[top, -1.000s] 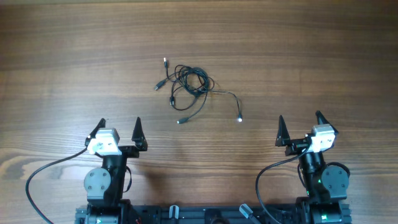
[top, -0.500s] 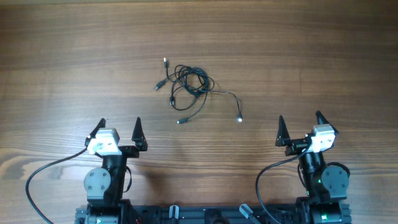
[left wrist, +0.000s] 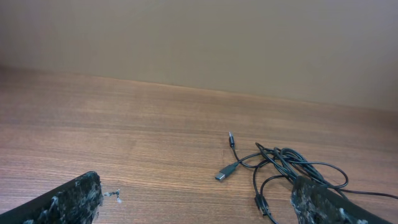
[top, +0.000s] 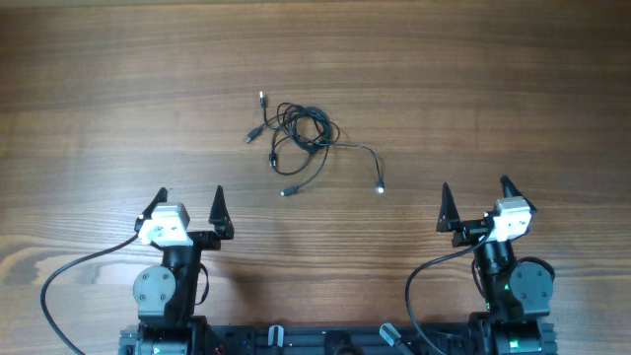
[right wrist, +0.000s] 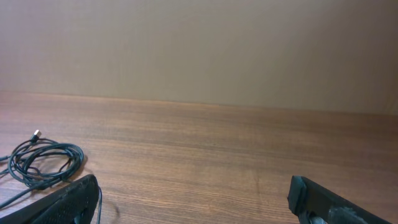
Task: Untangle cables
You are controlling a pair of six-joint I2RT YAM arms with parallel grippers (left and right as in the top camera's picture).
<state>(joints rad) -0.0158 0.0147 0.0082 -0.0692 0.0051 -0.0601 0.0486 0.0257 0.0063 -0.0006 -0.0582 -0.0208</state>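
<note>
The cables lie in a tangled knot of thin black loops on the wooden table, a little left of centre. Plug ends stick out of the knot at the upper left, the lower left and the lower right, the last one white-tipped. In the left wrist view the cables lie ahead and to the right, with a silvery plug pointing left. The right wrist view has the cables at its far left. My left gripper and right gripper both stand open near the front edge, well short of the knot and holding nothing.
Thick black arm cables curl beside the two arm bases at the near edge. A plain beige wall rises behind the table's far edge.
</note>
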